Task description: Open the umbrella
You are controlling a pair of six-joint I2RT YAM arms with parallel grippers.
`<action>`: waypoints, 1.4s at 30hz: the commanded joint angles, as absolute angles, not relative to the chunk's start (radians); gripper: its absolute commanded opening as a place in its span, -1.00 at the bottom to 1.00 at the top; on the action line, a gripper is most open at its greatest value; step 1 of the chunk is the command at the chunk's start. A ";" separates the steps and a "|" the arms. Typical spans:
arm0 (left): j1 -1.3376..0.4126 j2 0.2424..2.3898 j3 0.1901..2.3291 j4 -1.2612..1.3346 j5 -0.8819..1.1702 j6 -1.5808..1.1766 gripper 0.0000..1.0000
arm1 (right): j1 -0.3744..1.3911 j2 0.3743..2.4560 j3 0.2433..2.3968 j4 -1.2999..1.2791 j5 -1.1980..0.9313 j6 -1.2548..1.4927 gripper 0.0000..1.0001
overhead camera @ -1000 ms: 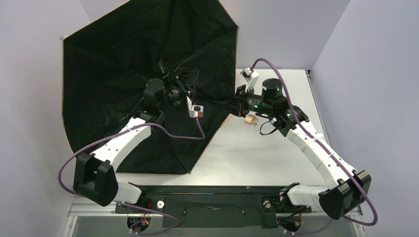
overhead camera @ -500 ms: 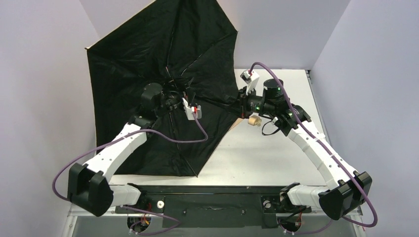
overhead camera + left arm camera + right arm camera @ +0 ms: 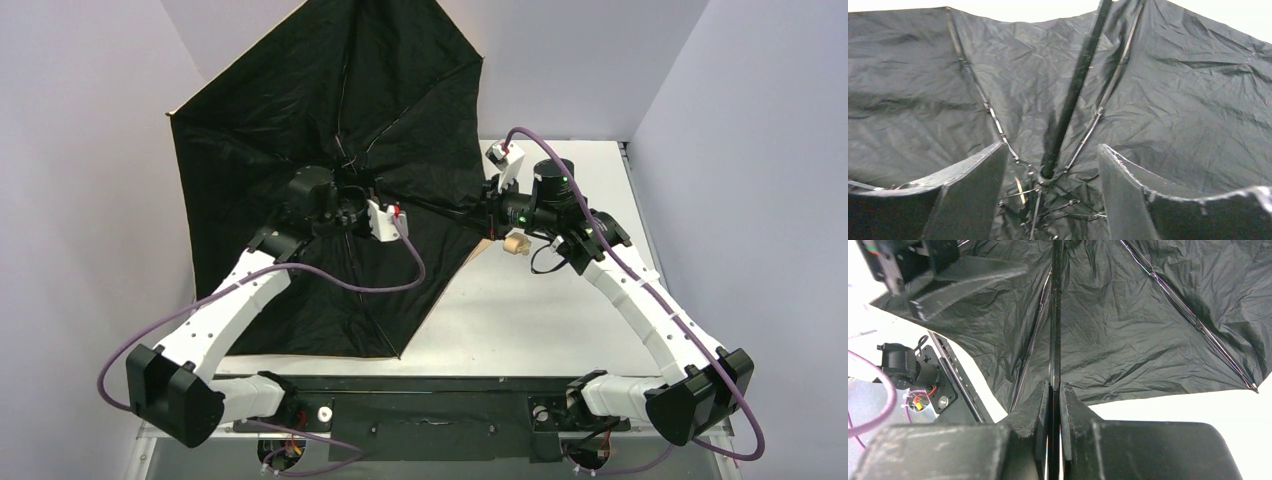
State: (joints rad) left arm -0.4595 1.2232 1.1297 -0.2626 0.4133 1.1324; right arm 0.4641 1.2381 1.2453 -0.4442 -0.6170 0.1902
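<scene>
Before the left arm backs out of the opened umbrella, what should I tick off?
1. Umbrella canopy spread wide, ribs extended: ok.
2. Left gripper open, with the shaft running free ahead of its fingers: ok.
3. Right gripper shut on the shaft: ok.
4. Knob handle visible beside the right gripper: ok.
5. Open position locked at the hub: cannot tell.

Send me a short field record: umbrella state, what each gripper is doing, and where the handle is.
umbrella canopy: spread open, black inner side toward the top camera, on the left of the scene
shaft: runs from the hub to the right gripper
left gripper: open, fingers short of the shaft near the hub, no contact seen
right gripper: shut on shaft
knob handle: tan, beside right gripper, above the table
</scene>
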 commanded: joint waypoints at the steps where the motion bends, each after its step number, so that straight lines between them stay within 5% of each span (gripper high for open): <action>1: -0.521 1.278 1.132 -0.237 0.331 1.116 0.19 | 0.460 1.236 1.287 -0.455 -0.613 0.154 -1.00; 13: -0.502 1.442 1.124 -0.061 0.180 1.164 -0.49 | 0.458 1.213 1.296 -0.529 -0.602 0.098 -1.00; 22: -0.343 1.518 1.111 0.032 0.162 1.239 -0.57 | 0.442 1.199 1.297 -0.612 -0.604 0.055 -1.00; 27: -0.326 1.532 1.153 0.103 0.177 1.246 -0.98 | 0.442 1.201 1.302 -0.633 -0.605 0.034 -1.00; 32: -0.384 1.475 1.188 0.233 0.224 1.337 -1.00 | 0.442 1.233 1.351 -0.652 -0.632 0.051 -1.00; 42: -0.433 1.468 1.291 0.385 0.347 1.613 -1.00 | 0.461 1.350 1.501 -0.856 -0.594 -0.070 -0.48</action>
State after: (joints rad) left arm -0.4313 1.5181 1.1919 0.1810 0.3115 1.4822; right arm 0.4530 1.3022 1.4353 -0.6952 -0.5953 0.0288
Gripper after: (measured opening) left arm 0.102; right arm 0.237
